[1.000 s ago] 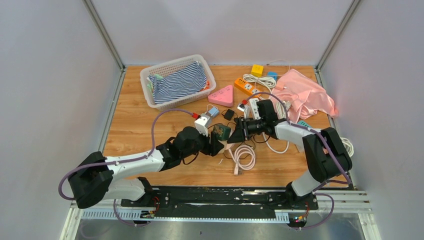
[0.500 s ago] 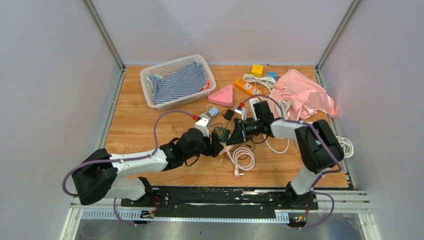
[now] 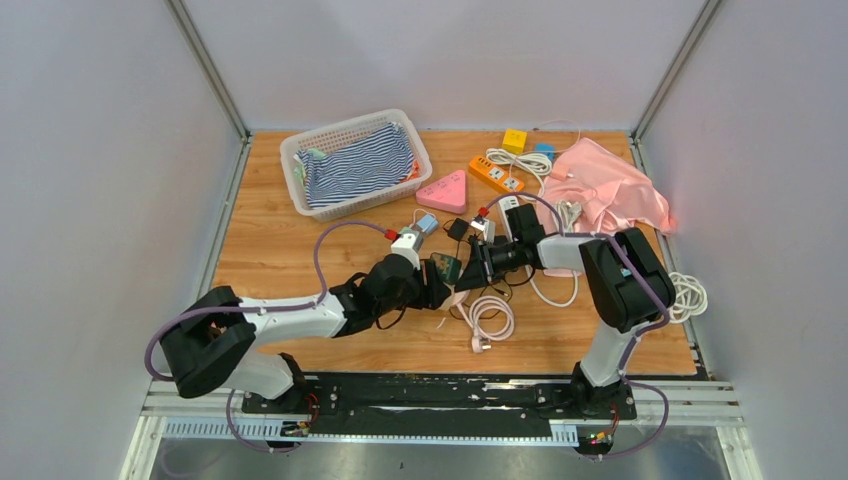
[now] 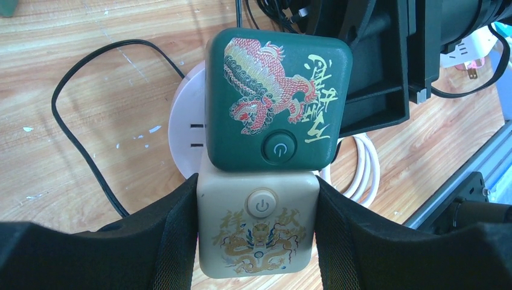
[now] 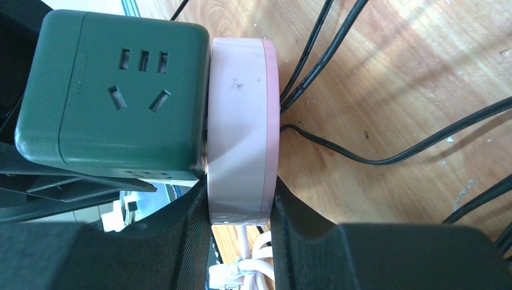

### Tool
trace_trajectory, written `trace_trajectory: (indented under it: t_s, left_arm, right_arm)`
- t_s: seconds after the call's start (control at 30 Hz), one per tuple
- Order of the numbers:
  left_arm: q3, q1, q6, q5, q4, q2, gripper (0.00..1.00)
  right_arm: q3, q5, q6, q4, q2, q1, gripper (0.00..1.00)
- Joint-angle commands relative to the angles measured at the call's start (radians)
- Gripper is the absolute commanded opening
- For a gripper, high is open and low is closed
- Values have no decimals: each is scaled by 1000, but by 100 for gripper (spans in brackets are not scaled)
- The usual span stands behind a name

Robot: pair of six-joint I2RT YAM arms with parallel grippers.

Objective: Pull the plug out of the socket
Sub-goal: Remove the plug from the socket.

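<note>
A dark green cube socket (image 4: 278,103) with a red and gold dragon print is plugged flat against a round pink-white socket disc (image 5: 241,121). A beige cube (image 4: 258,232) with a gold dragon print butts against the green cube's side. My left gripper (image 4: 256,187) is shut on the beige cube. My right gripper (image 5: 240,196) is shut on the rim of the pink disc, beside the green cube (image 5: 115,90). In the top view the two grippers (image 3: 432,285) (image 3: 470,268) meet at the green cube (image 3: 444,265) mid-table.
A white coiled cable (image 3: 487,318) lies just in front of the cluster, with black cords (image 5: 422,145) running over the wood. A white basket (image 3: 300,150) with striped cloth, a pink triangle (image 3: 445,190), an orange power strip (image 3: 493,175) and pink cloth (image 3: 610,190) lie further back.
Both arms have swung their elbows in toward the centre. The grippers have stayed on the plug cluster, which has barely shifted.
</note>
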Motion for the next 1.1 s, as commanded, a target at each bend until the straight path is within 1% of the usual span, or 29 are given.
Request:
trace_trajectory:
  t_s: [0.0, 0.07, 0.13, 0.23, 0.3, 0.37, 0.53, 0.6, 0.67, 0.73, 0.77, 0.83, 0.9, 0.93, 1.03, 1.07]
  left_arm:
    - [30, 2, -39, 73, 111, -5, 0]
    - [21, 2, 4, 80, 112, -48, 0]
    - [2, 3, 13, 64, 117, -90, 0]
    - [-40, 33, -59, 63, 161, -117, 0]
    - [-69, 63, -123, 84, 196, -106, 0]
    - [-72, 71, -149, 70, 197, -88, 0]
    - [-16, 57, -113, 87, 166, -2, 0]
    - [38, 13, -62, 53, 103, 32, 0]
    - [77, -33, -19, -9, 48, 56, 0]
    - [115, -71, 30, -120, -29, 66, 0]
    - [125, -84, 46, -150, -53, 68, 0]
    - [121, -88, 52, -160, -59, 64, 0]
    - [109, -79, 44, -135, -57, 48, 0]
    - [103, -58, 22, -95, -55, 40, 0]
    - [68, 30, -56, 94, -3, 31, 0]
    - [48, 45, -80, 123, 41, 26, 0]
  right_arm:
    - [-1, 142, -80, -32, 49, 15, 0]
    - [-1, 147, -84, -35, 53, 14, 0]
    - [0, 149, -85, -37, 57, 15, 0]
    - [2, 157, -93, -39, 69, 14, 0]
    - [6, 163, -97, -40, 76, 14, 0]
    - [8, 169, -102, -39, 83, 15, 0]
    - [13, 183, -111, -73, 93, 15, 0]
    - [15, 187, -113, -78, 98, 15, 0]
    - [17, 189, -116, -80, 97, 15, 0]
    - [17, 192, -117, -81, 99, 15, 0]
    - [17, 193, -117, -82, 99, 15, 0]
    - [18, 195, -117, -83, 102, 14, 0]
    - [20, 199, -119, -85, 108, 14, 0]
    - [23, 202, -120, -88, 112, 14, 0]
    - [25, 208, -123, -93, 116, 14, 0]
    - [25, 210, -123, -94, 115, 14, 0]
